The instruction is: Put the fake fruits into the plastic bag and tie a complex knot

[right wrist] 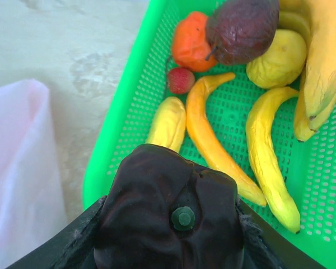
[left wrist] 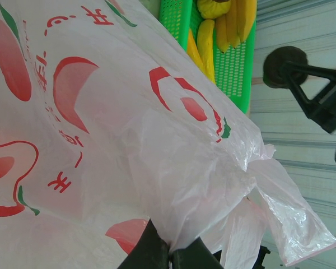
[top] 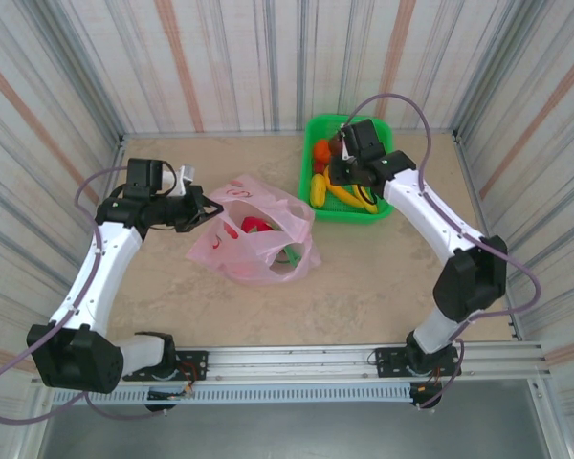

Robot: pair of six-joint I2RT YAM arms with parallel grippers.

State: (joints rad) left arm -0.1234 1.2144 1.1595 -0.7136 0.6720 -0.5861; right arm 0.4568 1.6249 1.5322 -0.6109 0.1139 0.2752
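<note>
Top external: right claw (top: 352, 170) is clamping a dark maroon fruit (right wrist: 157, 196); plastic bag (top: 253, 237) is lying at its eight o'clock, left claw (top: 193, 212) pinching its film, fully closed.

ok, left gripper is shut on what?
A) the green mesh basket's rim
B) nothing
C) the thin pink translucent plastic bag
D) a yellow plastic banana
C: the left gripper pinches, fingertips closed, a bunched fold of the thin pink translucent plastic bag.
</note>
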